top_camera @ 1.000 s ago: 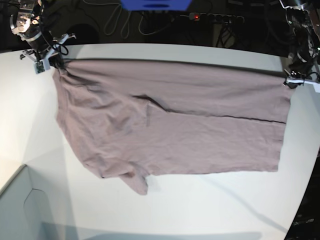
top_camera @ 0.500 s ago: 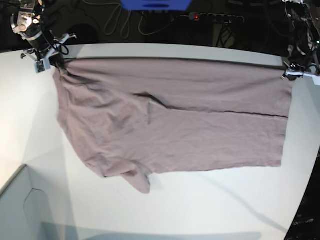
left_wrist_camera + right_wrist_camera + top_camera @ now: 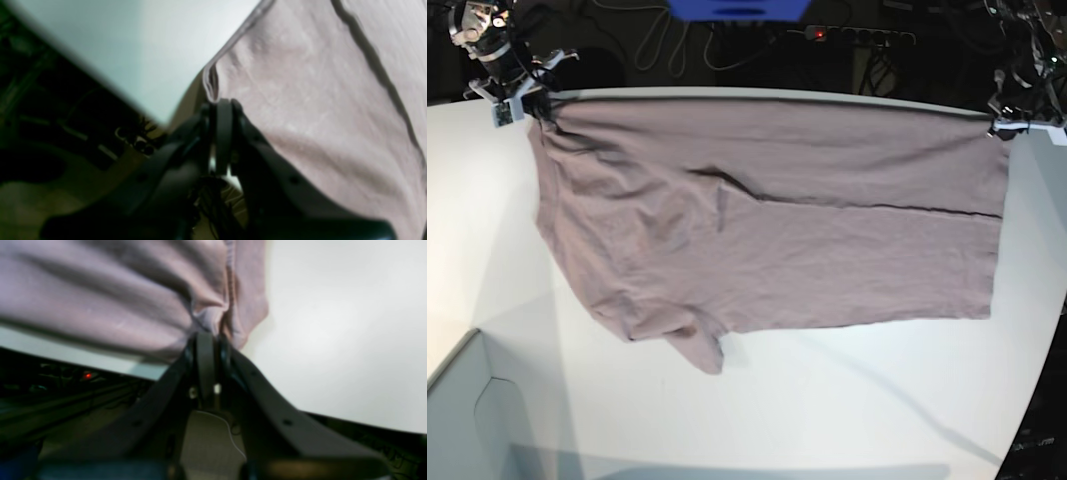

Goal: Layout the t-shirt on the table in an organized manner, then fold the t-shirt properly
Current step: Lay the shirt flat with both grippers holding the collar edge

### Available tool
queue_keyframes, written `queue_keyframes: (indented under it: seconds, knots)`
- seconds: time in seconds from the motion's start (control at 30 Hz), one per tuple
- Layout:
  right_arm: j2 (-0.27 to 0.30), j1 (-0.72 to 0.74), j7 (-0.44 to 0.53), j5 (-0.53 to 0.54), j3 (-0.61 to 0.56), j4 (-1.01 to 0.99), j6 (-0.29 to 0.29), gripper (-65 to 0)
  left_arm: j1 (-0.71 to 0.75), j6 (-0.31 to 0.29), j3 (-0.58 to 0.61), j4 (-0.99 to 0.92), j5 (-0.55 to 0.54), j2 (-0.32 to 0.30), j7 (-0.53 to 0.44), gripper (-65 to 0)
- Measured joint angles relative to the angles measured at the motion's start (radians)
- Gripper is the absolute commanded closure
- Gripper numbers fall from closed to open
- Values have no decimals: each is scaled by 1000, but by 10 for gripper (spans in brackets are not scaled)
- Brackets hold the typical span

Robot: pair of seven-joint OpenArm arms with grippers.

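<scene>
Mauve t-shirt (image 3: 767,230), two hands

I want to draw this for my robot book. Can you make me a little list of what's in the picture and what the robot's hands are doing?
cloth: one dusty pink t-shirt, spread wide, some wrinkles
sleeve: one sleeve sticks out at the near edge
table: big white table under the shirt
left gripper: shut on a far corner of the t-shirt
right gripper: shut on the other far corner
far edge: stretched straight between the two grippers
box: pale grey box corner at the near side
</scene>
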Motion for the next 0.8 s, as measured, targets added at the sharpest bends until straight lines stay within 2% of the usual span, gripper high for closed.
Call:
queue_keyframes:
  seconds: [0.33,0.5,0.57,0.63,0.7,0.8]
  knots:
    - [15,-1,-1,0,-1,0,0,-1,21,-3,-10,18,-4,9,0,-5]
    - [12,-29,-1,0,-1,9,0,-121,21,-3,-8,18,-5,1,0,-9]
    - [10,-51,-6,-5,-1,35,2,-178,20,-3,-8,18,-5,0,0,-51]
    - [-2,-58,-6,-3,7,71,1,-212,21,-3,-8,31,-4,1,1,-130]
    - [-26,-59,-3,35,22,125,1,-223,22,-3,-12,51,-3,2,0,-219]
    - [-45,-58,0,76,70,179,0,-224,21,-3,-13,93,-4,8,0,-275]
